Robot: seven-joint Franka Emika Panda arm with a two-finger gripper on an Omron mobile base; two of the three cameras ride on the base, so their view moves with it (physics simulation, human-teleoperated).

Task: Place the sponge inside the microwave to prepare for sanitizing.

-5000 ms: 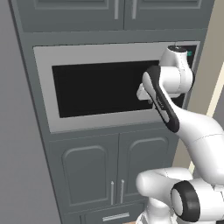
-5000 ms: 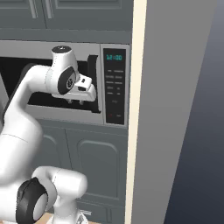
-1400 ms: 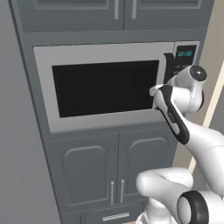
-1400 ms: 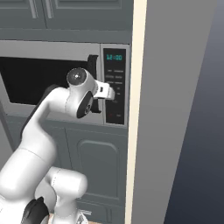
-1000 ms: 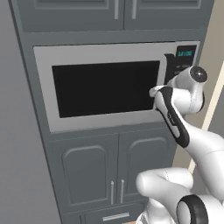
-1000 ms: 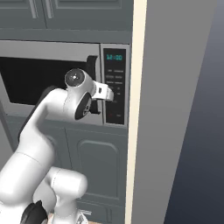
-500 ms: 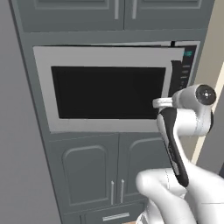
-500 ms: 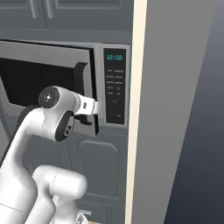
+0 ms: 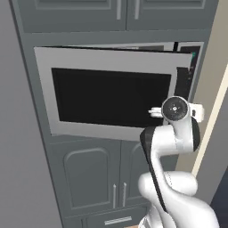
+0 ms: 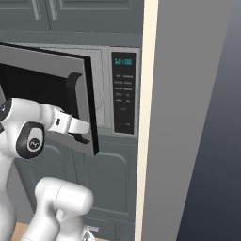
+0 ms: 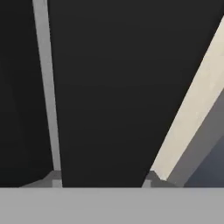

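Observation:
The microwave [image 9: 111, 98] is built into the grey cabinet wall, and its black glass door stands ajar, the right edge swung out from the frame. Beside the gap is the black keypad [image 10: 123, 99] with teal digits. My gripper [image 10: 84, 133] is at the lower end of the curved black door handle [image 10: 73, 89] and is shut on it. In the hand view the dark handle fills the space between my fingertips [image 11: 52, 178]. The sponge is out of view. The door hides the inside of the oven.
Grey cabinet doors [image 9: 89, 178] sit below the microwave and more above it. A tall panel with a beige edge [image 10: 150, 117] stands close on the right of the keypad. My white arm [image 9: 173, 138] crosses in front of the door's right end.
The microwave door has swung outward from nearly closed to ajar. My hand has drawn back toward the base and a little lower, staying on the handle.

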